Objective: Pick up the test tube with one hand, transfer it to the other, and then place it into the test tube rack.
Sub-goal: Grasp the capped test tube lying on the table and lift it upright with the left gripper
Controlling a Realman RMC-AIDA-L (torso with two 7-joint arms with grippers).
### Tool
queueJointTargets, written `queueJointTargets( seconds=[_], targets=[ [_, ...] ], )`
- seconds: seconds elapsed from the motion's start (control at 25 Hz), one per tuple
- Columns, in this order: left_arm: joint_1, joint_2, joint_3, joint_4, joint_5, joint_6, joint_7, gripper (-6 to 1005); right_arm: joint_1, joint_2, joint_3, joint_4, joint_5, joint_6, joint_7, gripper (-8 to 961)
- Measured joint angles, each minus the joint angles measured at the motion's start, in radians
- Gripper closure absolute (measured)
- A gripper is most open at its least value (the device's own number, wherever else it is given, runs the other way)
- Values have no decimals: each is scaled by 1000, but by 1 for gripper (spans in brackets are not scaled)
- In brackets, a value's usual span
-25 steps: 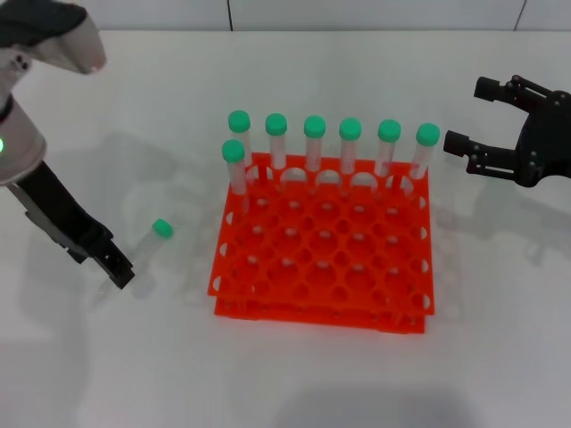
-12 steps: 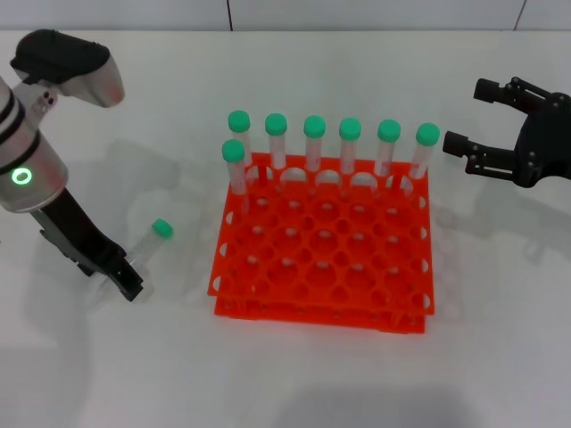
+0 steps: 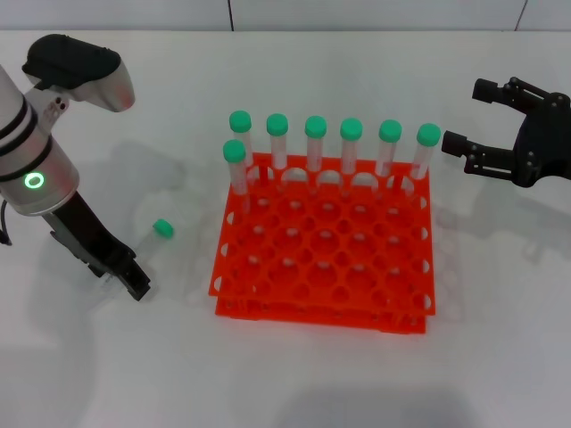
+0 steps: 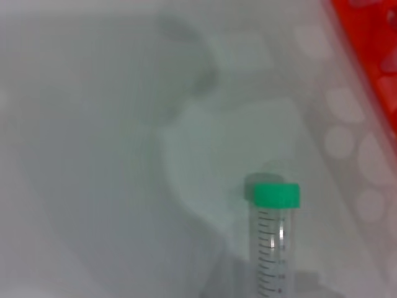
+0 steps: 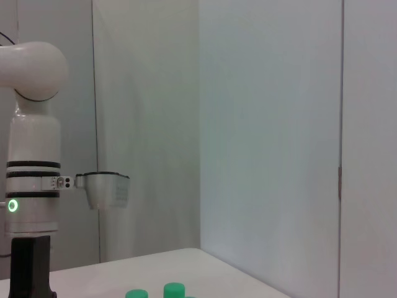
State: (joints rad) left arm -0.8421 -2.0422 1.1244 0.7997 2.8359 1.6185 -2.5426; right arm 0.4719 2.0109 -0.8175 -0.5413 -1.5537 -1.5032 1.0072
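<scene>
head view: the test tube [image 3: 148,247] lies on the white table [image 3: 161,357] left of the test tube rack [image 3: 326,254], its lower end at my left gripper [image 3: 136,285], whose closure i cannot tell. bare table surrounds it. seven capped tubes [image 3: 351,147] stand in the rack. my right gripper [image 3: 464,120] hangs wide open, far right.
left wrist view: the tube's green cap [image 4: 276,195] points away, with the rack's edge beside it.

The white desk [image 3: 357,374] carries the orange-red test tube rack [image 3: 326,259] near its middle. To the rack's left a loose test tube [image 3: 153,237] with a green cap seems to lie flat on the surface, though its clear body hardly shows.
</scene>
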Motion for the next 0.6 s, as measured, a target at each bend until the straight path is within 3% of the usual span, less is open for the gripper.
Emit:
queueJointTargets(
  seconds=[0.28, 0.6],
  targets=[
    [-11, -8, 3, 3, -4, 28, -10, 303, 0, 0, 0, 0, 0, 0, 1, 84],
    [-18, -2, 29, -1, -4, 33, -28, 516, -2, 0, 0, 0, 0, 0, 1, 84]
  ],
)
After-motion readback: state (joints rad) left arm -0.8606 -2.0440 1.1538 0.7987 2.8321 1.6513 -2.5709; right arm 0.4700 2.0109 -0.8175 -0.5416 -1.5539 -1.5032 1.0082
